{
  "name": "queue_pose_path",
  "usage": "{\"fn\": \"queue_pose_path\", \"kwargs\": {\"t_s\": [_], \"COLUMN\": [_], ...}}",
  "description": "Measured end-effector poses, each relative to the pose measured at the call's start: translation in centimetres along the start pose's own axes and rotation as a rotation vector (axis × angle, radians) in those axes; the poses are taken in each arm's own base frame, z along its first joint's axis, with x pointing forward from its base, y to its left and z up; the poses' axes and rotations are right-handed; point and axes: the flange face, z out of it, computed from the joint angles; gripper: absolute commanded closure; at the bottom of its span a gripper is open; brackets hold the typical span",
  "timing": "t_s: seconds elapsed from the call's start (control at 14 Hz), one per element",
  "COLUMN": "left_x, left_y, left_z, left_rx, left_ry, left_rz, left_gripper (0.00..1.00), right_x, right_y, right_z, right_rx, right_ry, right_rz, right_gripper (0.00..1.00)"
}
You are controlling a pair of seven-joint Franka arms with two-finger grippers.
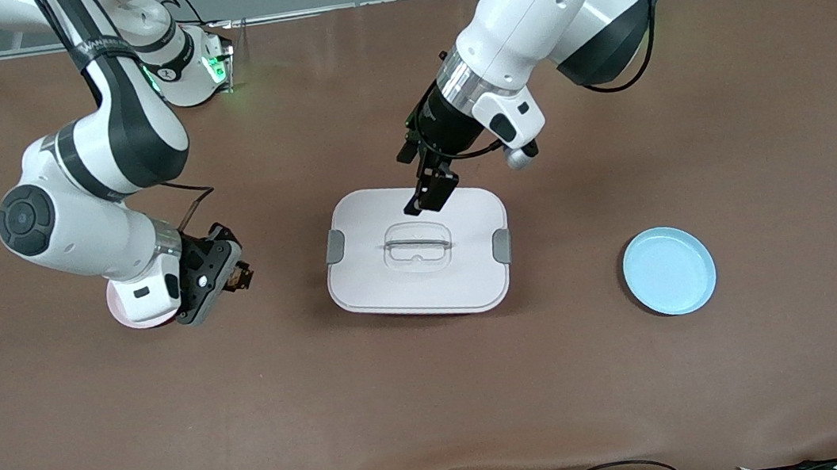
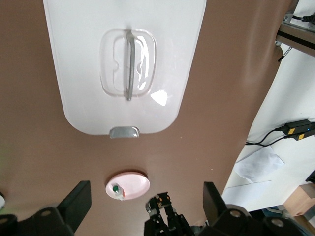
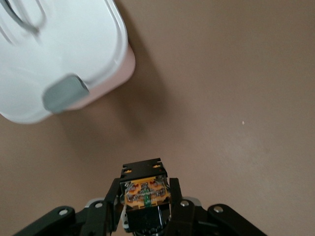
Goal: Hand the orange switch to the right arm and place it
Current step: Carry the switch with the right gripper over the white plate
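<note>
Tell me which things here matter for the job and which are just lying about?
In the job:
- orange switch, held in the shut right gripper
- left gripper, open over the lidded box

Lying about:
- white lidded box
- pink dish holding a green-capped part
- blue plate

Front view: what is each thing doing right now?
White lidded plastic box: lid on.
Round blue plate: empty.
Small pink dish: holds a whitish green-capped part.
Tiny black orange switch: held.
Right gripper: fingers shut on the switch, beside the pink dish.
Left gripper: fingers open, over the box.
</note>
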Motion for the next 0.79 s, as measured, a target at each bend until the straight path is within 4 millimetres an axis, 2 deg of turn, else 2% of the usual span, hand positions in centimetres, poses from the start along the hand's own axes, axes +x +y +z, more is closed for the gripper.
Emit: {"fn": "queue_pose_path", "kwargs": {"t_s": [0.21, 0.36, 0.79], "left_x": [1.8, 3.2, 8.0], "left_y": [-1.4, -1.7, -0.2], "left_z": [-0.7, -1.3, -3.8], "left_rx": [0.026, 0.072, 0.221], "left_ry": [0.049, 0.078, 0.102], "left_rz": [0.072, 0.124, 0.283], "left_gripper": [0.00, 0.00, 0.00], "right_x": [-2.1, -3.6, -10.5], "right_y": [1.1, 1.9, 5.5], "right_z": [1.9, 3.2, 8.9], "right_rx": [-0.027, -0.027, -0.084], "right_ry": [-0.088, -0.105, -0.141], "right_rz": [-0.051, -0.093, -0.233], "right_gripper": [1.00, 1.00, 1.00]}}
